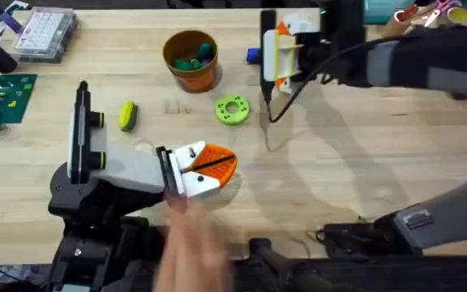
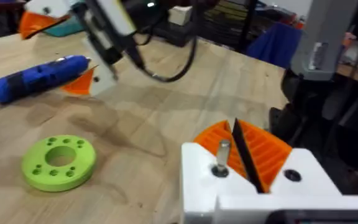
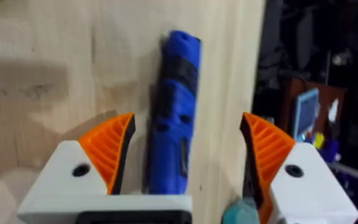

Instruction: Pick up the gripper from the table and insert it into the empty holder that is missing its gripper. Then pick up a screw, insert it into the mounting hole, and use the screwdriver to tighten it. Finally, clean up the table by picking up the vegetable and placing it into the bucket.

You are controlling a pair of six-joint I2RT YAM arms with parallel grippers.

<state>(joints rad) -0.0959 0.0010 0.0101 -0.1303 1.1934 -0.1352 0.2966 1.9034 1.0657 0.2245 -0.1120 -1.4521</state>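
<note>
Right claw [image 3: 185,155] wide astride the screwdriver [image 3: 174,112]; left claw [image 2: 247,155] apparently closed, empty, above table [image 1: 363,162].

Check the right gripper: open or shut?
Open. The right gripper has its orange pads spread, straddling the blue screwdriver lying on the table.

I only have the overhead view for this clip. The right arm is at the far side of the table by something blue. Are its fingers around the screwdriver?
Observer: Yes. In the right wrist view the right gripper is open, with the screwdriver lying on the table between its fingers, not clamped.
Operator: And the left arm's fingers?
Observer: In the left wrist view the left gripper is shut. Its orange pads meet, and I can make out nothing held between them.
</note>
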